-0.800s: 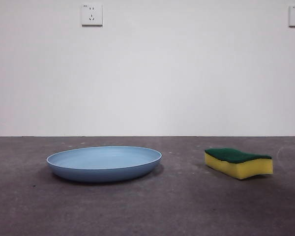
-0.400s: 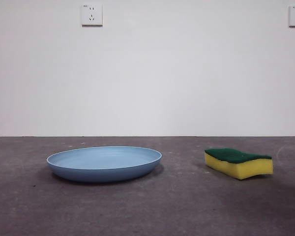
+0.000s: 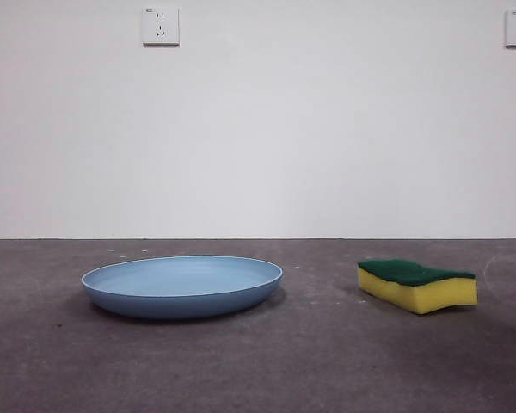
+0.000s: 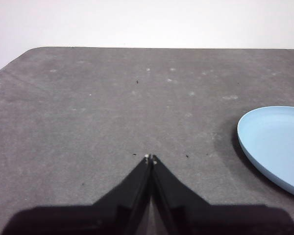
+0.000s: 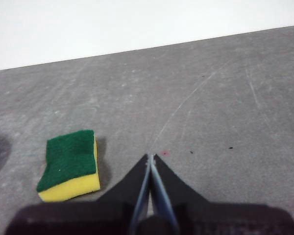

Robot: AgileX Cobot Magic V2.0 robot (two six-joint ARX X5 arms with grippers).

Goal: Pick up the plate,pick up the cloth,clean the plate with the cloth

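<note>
A grey table top (image 3: pixel 258 361) is seen from low down, with a plain white wall behind it. On the left lies the plate (image 3: pixel 182 286), a wide, shallow, light-blue dish resting flat on the table. Well apart from it, on the right, lies the cloth (image 3: pixel 417 285) (in fact a yellow sponge with its dark green scouring face turned up), also flat on the table.

Nothing of the task appears to have been done: neither thing is lifted or touched, and no arm is seen in the front view. All three steps are judged to remain: taking up the plate, taking up the sponge, and wiping.

From the left wrist camera, the left gripper (image 4: pixel 150 158) is shown with its jaws pressed together, holding nothing, over bare table with the plate's rim (image 4: pixel 274 144) off to one side. From the right wrist camera, the right gripper (image 5: pixel 150 156) is likewise pressed together and holds nothing, with the sponge (image 5: pixel 71 164) near it on the table.

Two wall sockets (image 3: pixel 160 26) are set high on the wall. Nothing is seen between the grippers and their targets.
</note>
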